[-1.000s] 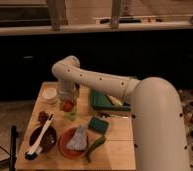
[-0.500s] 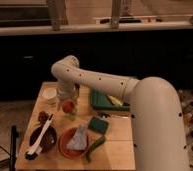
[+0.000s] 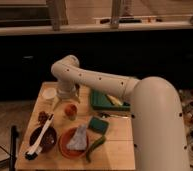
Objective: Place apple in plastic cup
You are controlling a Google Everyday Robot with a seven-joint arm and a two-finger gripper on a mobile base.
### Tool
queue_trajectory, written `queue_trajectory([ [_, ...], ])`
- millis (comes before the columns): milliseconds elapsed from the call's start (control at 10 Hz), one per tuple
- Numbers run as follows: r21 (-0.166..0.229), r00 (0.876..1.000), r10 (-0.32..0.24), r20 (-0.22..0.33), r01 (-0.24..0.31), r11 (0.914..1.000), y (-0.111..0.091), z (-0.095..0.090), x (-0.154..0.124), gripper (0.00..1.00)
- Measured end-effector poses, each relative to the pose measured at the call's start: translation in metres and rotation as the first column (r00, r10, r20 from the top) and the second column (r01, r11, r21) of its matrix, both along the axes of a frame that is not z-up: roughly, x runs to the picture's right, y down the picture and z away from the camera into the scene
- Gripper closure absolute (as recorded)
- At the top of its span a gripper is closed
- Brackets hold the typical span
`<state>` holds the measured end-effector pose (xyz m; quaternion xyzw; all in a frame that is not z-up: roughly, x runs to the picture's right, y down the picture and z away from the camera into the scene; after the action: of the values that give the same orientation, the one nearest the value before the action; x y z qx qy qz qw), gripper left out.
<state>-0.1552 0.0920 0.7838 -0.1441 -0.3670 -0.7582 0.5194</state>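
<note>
**Change since earlier frames:** the fingers have opened wider and let go of the apple. The arm (image 3: 105, 87) is bent over the back-left part of the table (image 3: 115, 150) as it was, and the apple now shows below the fingers, a little nearer the front and right.

**Gripper (image 3: 67, 102):** directly above the plastic cup, fingers spread apart and holding nothing. Nothing sits between them that can be made out.

**Apple (image 3: 71, 108):** a red-orange round at the mouth of the plastic cup (image 3: 70, 117). It appears to sit in or on the rim, since it is about as wide as the cup. How deep it has settled cannot be told.

**Progress (a judgement):** the placing looks done or all but done, with the apple delivered and let go. What seems left is to lift the gripper clear and confirm the fruit stays put.

**Neighbours and room:**
- White cup (image 3: 49, 94): just beside the plastic cup on the far-left side, near the table's left edge.
- Dark bowl (image 3: 45, 142) with a brush (image 3: 39, 142) lying across it: front left.
- Orange-red bowl (image 3: 72, 145) holding a grey cloth (image 3: 80, 139): in front of the plastic cup, near it.
- Green sponge (image 3: 97, 125) and long green vegetable (image 3: 95, 145): front centre.
- Green tray (image 3: 107, 100): to the right, partly behind the arm.

**Clear path:** the sides are crowded. Straight up is the open way out, as a sideways drift could knock the cup over.
</note>
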Motion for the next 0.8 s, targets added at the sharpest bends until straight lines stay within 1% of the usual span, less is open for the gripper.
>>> queue_trajectory([
  [300, 0.010, 1.000, 0.004, 0.000, -0.004, 0.9999, -0.0023, -0.0006, 0.0010, 0.20],
  [800, 0.052, 1.000, 0.015, 0.007, -0.015, 0.9985, -0.0091, -0.0037, 0.0030, 0.20],
])
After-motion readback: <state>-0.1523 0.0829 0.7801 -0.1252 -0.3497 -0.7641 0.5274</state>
